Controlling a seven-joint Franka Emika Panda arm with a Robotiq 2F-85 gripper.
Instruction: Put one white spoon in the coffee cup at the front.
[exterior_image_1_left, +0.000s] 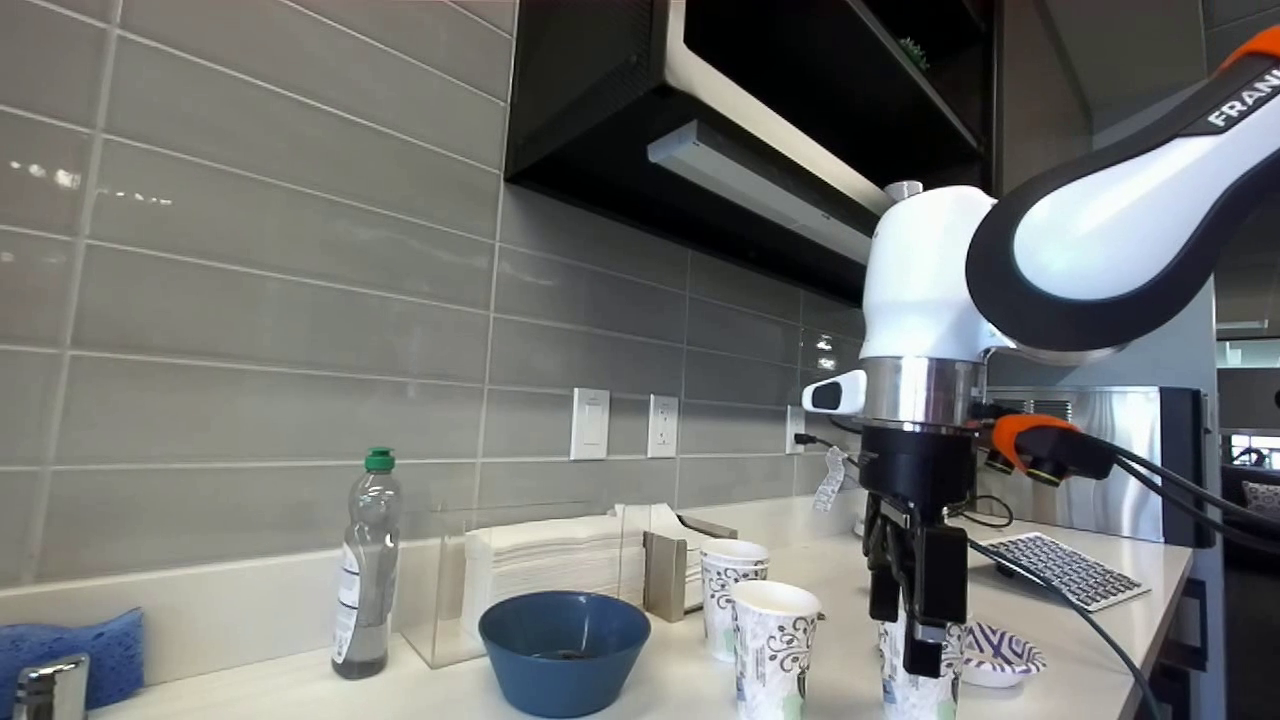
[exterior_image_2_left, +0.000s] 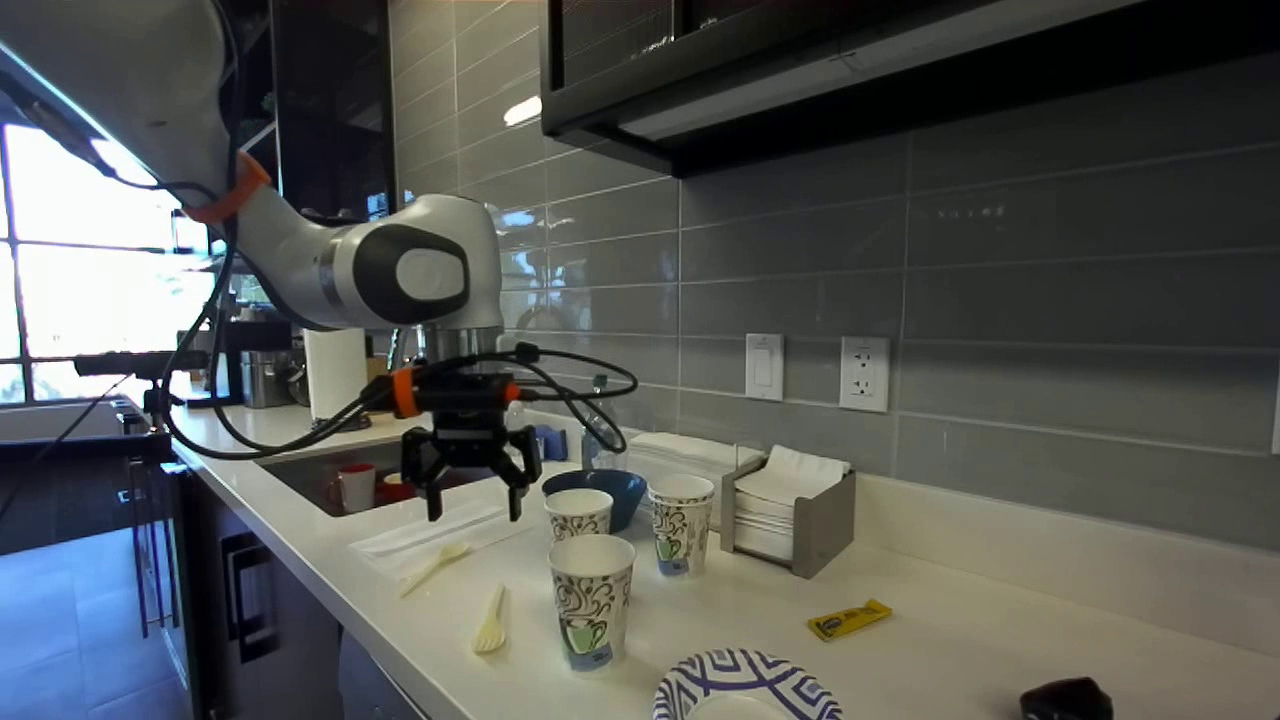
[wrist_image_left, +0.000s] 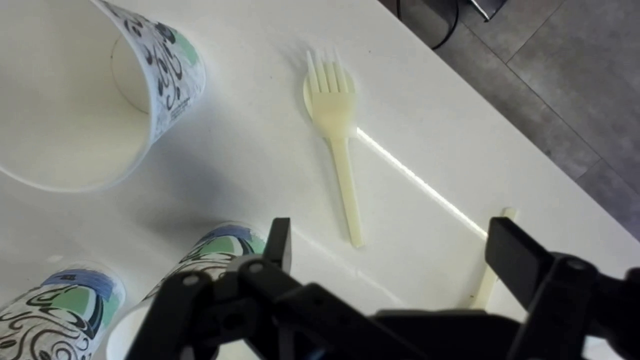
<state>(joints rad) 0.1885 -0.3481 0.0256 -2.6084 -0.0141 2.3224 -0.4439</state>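
My gripper (exterior_image_2_left: 475, 515) is open and empty above the counter; its spread fingers also show in the wrist view (wrist_image_left: 390, 235). A pale fork (wrist_image_left: 334, 112) lies over a spoon (wrist_image_left: 307, 97), whose bowl edge shows beside the tines; the fork also shows in an exterior view (exterior_image_2_left: 489, 625). A second pale utensil (exterior_image_2_left: 435, 568), with a spoon-like head, lies nearer the sink. In the wrist view only its handle (wrist_image_left: 485, 285) shows behind the right finger. The front coffee cup (exterior_image_2_left: 592, 610) stands upright beside the fork; it also shows in the wrist view (wrist_image_left: 170, 75).
A middle cup (exterior_image_1_left: 775, 650) and a stacked cup (exterior_image_1_left: 735, 600) stand behind, beside a blue bowl (exterior_image_1_left: 565, 670). A napkin holder (exterior_image_2_left: 830, 520) stands by the wall. A patterned plate (exterior_image_2_left: 745, 665) and yellow packet (exterior_image_2_left: 848, 620) lie nearby. A sink (exterior_image_2_left: 300, 490) is beyond.
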